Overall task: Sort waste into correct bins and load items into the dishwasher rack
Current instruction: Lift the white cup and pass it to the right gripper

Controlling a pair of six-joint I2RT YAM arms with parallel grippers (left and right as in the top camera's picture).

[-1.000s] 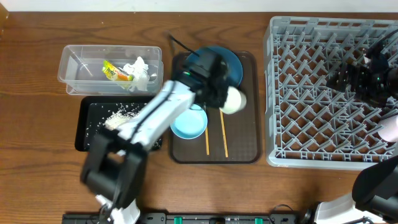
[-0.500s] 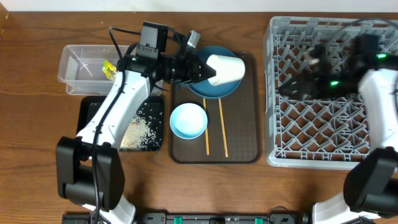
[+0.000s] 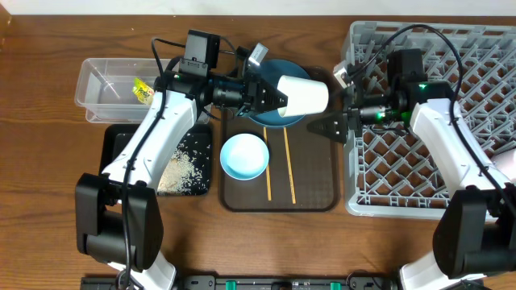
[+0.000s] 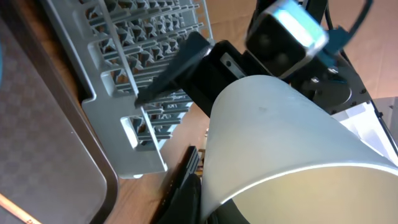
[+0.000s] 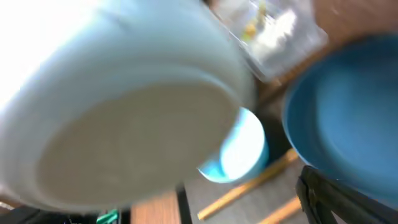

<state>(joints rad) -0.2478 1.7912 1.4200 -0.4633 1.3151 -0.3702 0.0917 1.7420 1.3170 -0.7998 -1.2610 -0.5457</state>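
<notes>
My left gripper (image 3: 272, 93) is shut on the rim of the white cup (image 3: 305, 94) and holds it on its side above the dark blue plate (image 3: 270, 71), base pointing right. The cup fills the lower right of the left wrist view (image 4: 280, 143). My right gripper (image 3: 329, 126) is open, just right of the cup's base, at the dishwasher rack's (image 3: 435, 169) left edge. The right wrist view shows the cup's base (image 5: 124, 124) close up. The light blue bowl (image 3: 244, 155) and two chopsticks (image 3: 289, 165) lie on the brown tray (image 3: 322, 181). A pinkish cup (image 3: 506, 165) is at the rack's right edge.
The clear container (image 3: 101, 84) at the back left holds the yellow-green wrapper (image 3: 143, 90); my left arm covers its right end. The black tray (image 3: 113, 157) in front of it holds rice grains (image 3: 184, 165).
My left gripper has lifted the white cup. My right arm has swung left from over the rack to the cup's base.
</notes>
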